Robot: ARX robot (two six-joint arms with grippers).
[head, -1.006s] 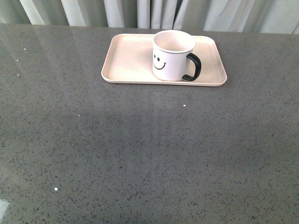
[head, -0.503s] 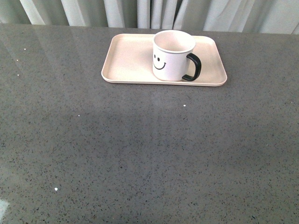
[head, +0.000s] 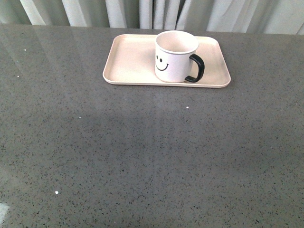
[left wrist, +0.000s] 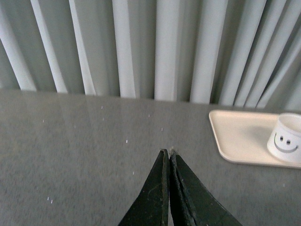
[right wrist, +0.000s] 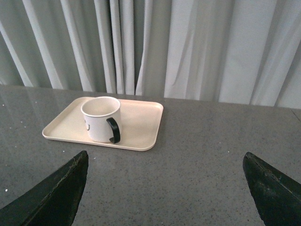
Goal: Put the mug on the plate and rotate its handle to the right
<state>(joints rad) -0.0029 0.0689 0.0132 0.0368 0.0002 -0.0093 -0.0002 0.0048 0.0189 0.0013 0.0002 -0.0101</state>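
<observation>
– Mug first: where do you have it?

– I see it standing upright on the plate, a little to the right of the plate's middle and close to the plate's front rim. Its base sits flat on the pink surface, inside the low rim.

– And the handle?

– I read the handle as pointing toward the plate's right end, turned slightly toward the plate's front rim. The smiley face looks out over the front rim, angled a touch toward the plate's left end. The cream inside of the mug shows from above.

– How does the plate lie?

– It lies flat on the grey speckled table, long sides running left to right. The pale curtain hangs just behind the plate's back rim.

– Now the jaws, both sides.

– On my left wrist view the left jaws are pressed together, black tips touching. They hang over bare table, well apart from the plate, on the side of its left end.

– And the right?

– The right jaws are spread wide apart. They sit well back from the plate; on my right wrist view the plate and mug show far beyond them. Neither pair touches the mug or the plate.
</observation>
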